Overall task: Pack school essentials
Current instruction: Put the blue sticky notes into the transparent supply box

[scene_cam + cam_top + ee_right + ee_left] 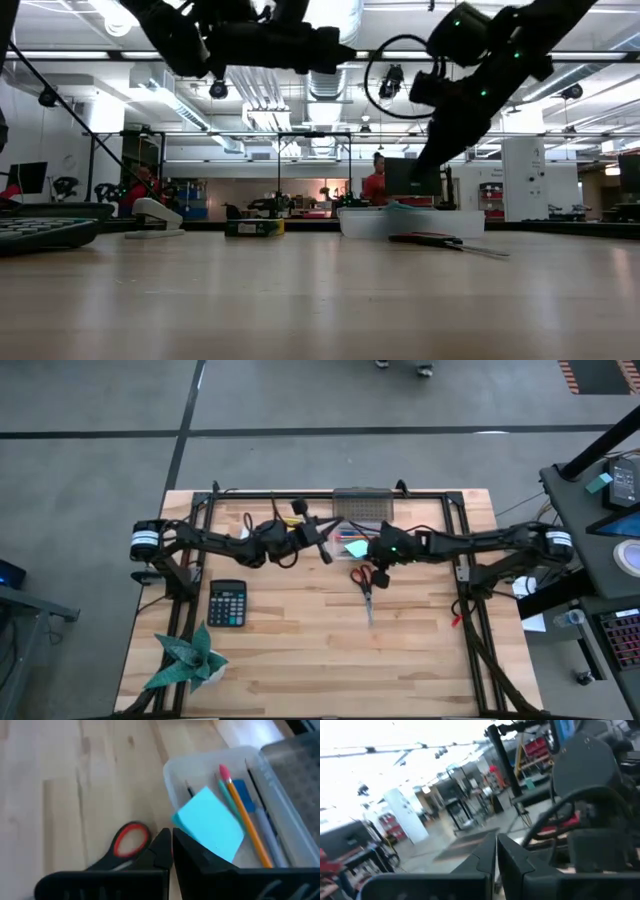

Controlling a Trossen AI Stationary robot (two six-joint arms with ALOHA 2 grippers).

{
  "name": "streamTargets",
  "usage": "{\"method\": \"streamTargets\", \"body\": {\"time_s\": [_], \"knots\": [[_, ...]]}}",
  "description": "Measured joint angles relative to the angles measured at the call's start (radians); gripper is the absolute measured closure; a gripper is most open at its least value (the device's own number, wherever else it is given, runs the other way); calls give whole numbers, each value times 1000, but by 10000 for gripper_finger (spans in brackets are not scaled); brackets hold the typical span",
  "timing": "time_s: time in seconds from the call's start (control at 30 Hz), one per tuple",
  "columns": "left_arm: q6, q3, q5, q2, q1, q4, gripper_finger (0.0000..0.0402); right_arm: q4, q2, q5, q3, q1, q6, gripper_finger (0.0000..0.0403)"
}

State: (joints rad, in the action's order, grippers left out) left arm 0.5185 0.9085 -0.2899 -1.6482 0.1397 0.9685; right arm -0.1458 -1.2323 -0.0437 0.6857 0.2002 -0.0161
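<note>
Inspection, left to right across the table (300,650). At the near left corner lies the green potted plant (187,658), and just beyond it the black calculator (227,603); neither belongs in the pack, and both sit well apart from the work.

My left gripper (496,857) is raised over the far middle of the table, fingers pressed together with nothing between them. It is moving.

At the far centre stands the clear case (200,765). Inside it I find the pencils and pens (245,812) lying along its length, a small blue eraser (245,795) beside them, and the light-blue note pad (210,822) resting tilted on the near wall rather than flat.

My right gripper (171,847) hovers just over that near wall, fingers closed and empty, beside the pad.

The red-handled scissors (364,585) lie on the bare wood just outside the case, unpacked.

Judgement: mostly packed. Outstanding: the scissors, and seating the pad properly. I cannot tell whether a crayon box is accounted for.
</note>
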Motion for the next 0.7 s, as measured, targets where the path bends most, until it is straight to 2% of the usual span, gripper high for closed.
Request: {"method": "streamTargets", "body": {"time_s": [0.33,0.7], "knots": [[14,-73,-6,84,2,33,402,82,-143,0,32,17,2,394],[21,-164,-6,198,2,37,402,161,-177,-10,32,17,32,394]]}}
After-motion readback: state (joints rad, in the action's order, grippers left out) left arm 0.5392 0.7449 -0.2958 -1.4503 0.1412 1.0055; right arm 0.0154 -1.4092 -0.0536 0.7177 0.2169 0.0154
